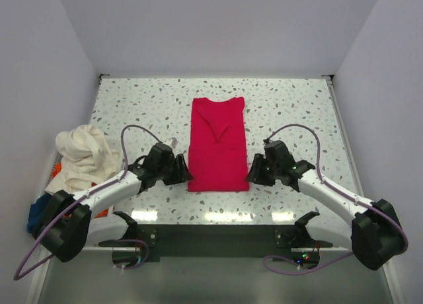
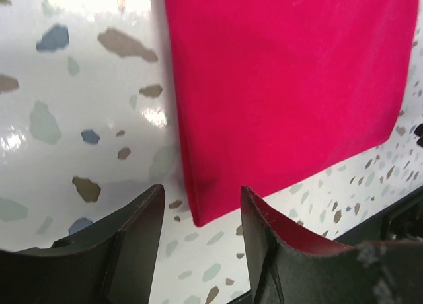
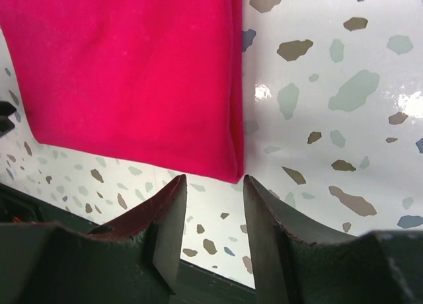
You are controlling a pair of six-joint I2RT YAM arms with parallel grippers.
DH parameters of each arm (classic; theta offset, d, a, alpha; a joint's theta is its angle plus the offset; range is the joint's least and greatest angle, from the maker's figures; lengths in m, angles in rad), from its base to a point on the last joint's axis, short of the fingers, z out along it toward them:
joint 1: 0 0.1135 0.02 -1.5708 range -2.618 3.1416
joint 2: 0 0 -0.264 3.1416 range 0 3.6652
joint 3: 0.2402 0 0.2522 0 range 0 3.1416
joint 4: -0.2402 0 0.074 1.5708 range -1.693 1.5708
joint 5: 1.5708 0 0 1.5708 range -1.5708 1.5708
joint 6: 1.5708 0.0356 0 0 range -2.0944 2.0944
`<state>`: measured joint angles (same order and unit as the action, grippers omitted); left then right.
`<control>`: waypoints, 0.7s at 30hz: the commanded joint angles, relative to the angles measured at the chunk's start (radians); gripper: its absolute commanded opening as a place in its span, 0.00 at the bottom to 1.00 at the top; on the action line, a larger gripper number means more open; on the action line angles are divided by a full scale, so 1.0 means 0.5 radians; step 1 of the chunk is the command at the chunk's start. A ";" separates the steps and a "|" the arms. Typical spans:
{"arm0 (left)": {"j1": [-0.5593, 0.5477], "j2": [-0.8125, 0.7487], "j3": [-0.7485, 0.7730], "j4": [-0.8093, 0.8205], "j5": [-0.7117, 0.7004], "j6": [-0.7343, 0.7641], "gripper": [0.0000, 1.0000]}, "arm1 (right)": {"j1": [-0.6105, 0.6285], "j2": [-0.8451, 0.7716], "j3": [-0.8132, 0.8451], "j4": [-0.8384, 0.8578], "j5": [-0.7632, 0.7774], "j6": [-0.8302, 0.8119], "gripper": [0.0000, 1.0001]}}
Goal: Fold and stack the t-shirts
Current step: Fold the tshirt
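A crimson red t-shirt (image 1: 217,145) lies folded into a long rectangle in the middle of the speckled table. My left gripper (image 1: 182,172) sits at its near left corner, open, with bare table between the fingers; that corner (image 2: 198,215) shows just ahead of the jaws. My right gripper (image 1: 254,174) sits at the near right corner, also open and empty, the corner (image 3: 232,172) just beyond its fingertips. A cream white t-shirt (image 1: 80,155) lies crumpled at the left edge, with orange cloth (image 1: 58,166) and dark blue cloth (image 1: 38,211) peeking out beside it.
White walls enclose the table on three sides. The dark mounting bar (image 1: 218,234) with both arm bases runs along the near edge. Cables loop above each forearm.
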<state>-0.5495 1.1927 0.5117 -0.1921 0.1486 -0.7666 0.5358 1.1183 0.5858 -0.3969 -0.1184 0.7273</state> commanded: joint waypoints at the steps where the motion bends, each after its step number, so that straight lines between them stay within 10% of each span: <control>1: -0.064 -0.087 -0.115 0.016 -0.036 -0.111 0.54 | -0.001 -0.009 -0.076 -0.004 0.016 0.064 0.43; 21: -0.143 -0.075 -0.318 0.218 0.031 -0.262 0.51 | 0.014 0.071 -0.288 0.294 -0.030 0.236 0.41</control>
<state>-0.6056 1.1358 0.3721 -0.1078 0.1547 -0.8776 0.5365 1.1645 0.4610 -0.2966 -0.1268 0.8165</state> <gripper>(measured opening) 0.511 0.417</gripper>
